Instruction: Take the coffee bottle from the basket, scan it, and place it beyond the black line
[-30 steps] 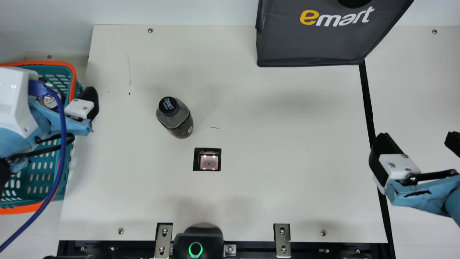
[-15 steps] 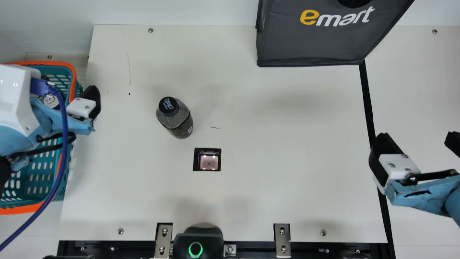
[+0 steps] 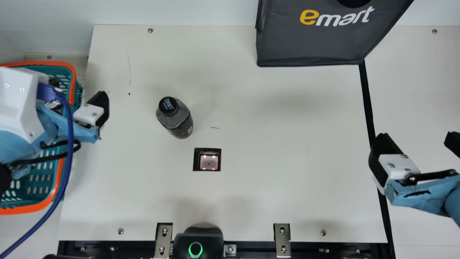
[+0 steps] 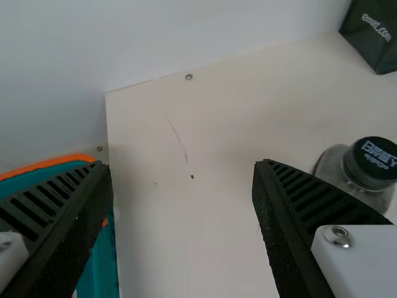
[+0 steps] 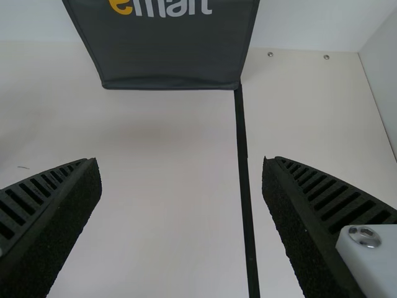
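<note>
The bottle (image 3: 175, 118), dark and glossy with rounded shoulders and a ribless black cap, stands upright on the table (image 3: 273, 187), between the basket (image 3: 54, 64) and the scanner (image 3: 208, 162). The basket is teal plastic pierced with slots, rimmed in smooth orange. Over it sits the left gripper (image 3: 94, 112), its ribbed black fingers parted with nothing between them. The right gripper (image 3: 417, 140), near the black line (image 3: 367, 97), also gapes, holding nothing. White casings and wrinkled pale-blue wrapping cover both; a round blue cable (image 3: 67, 144) curves along the left arm.

The scanner is a small lit pane in a black square. The table is matt cream, with fine scratches and a dark speck. A charcoal fabric bag (image 3: 309, 43) slopes at its far side, before a plain white wall (image 3: 172, 10). Metal brackets (image 3: 282, 240) line the near edge.
</note>
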{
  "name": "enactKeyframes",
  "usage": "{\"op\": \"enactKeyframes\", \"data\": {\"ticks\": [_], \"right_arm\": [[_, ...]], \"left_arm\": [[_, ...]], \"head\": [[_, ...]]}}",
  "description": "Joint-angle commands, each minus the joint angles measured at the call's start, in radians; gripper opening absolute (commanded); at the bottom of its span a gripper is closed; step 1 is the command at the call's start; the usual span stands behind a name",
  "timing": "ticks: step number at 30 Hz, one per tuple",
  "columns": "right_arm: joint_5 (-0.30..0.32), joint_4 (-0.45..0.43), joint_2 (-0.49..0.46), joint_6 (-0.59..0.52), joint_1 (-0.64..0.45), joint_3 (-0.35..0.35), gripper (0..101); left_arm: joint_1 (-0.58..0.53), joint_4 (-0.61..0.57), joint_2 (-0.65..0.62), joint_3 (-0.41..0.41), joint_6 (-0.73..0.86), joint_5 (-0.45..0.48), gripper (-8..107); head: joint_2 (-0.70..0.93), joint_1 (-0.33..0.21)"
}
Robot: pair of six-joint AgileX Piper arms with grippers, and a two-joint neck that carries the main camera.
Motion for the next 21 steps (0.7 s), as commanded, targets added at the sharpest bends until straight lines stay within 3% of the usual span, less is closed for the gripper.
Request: {"op": "enactKeyframes", "data": {"ticks": [1, 21], "right_arm": [[0.000, 0.000, 0.000, 0.000, 0.000, 0.000, 91], [0.000, 0.000, 0.000, 0.000, 0.000, 0.000, 91]], "left_arm": [[-0.020, 0.007, -0.004, -0.004, -0.011, 0.013, 90], [-0.249, 0.081, 0.037, -0.072, -0.147, 0.089, 90]], "head": [[0.000, -0.026], [0.000, -0.026]]}}
